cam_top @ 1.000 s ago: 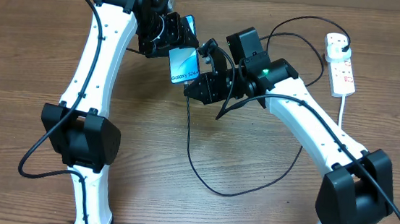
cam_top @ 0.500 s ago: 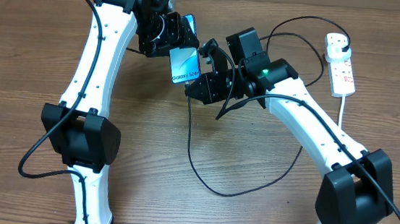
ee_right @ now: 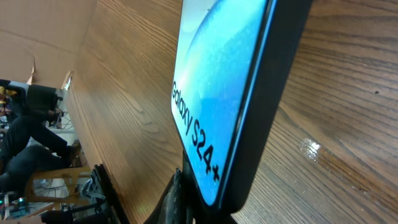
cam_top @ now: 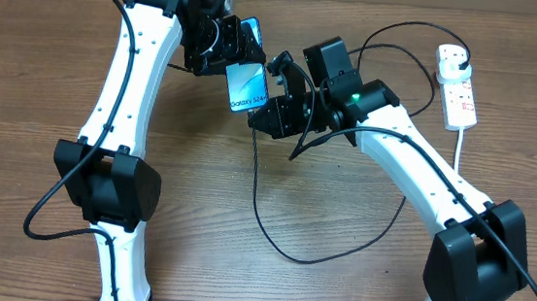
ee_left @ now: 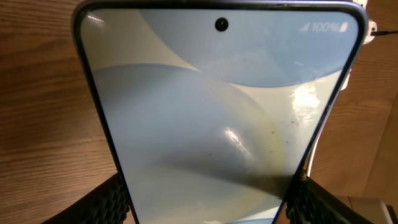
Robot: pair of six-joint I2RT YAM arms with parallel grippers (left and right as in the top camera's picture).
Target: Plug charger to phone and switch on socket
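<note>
While our left claw point(cam_top: 234, 56) clamps the phone point(cam_top: 247, 88) near the table's point(cam_top: 41, 82) far edge, its long axis points nearward at our right claw point(cam_top: 269, 117), whose grip we cannot tell; the charger point(cam_top: 254, 193) trails toward the near edge.

On my right wrist feed I read "Galaxy S24+" on the light blue screen of the phone point(ee_right: 217, 93), the letters running widthwise across the glass near its lower end. The left wrist feed shows the top of the same screen, where "100%" stands in the upper right corner beside small status icons. From overhead the same brand line is only just legible on the phone. The socket point(cam_top: 457, 84) carries red markings, too small for me to read.
</note>
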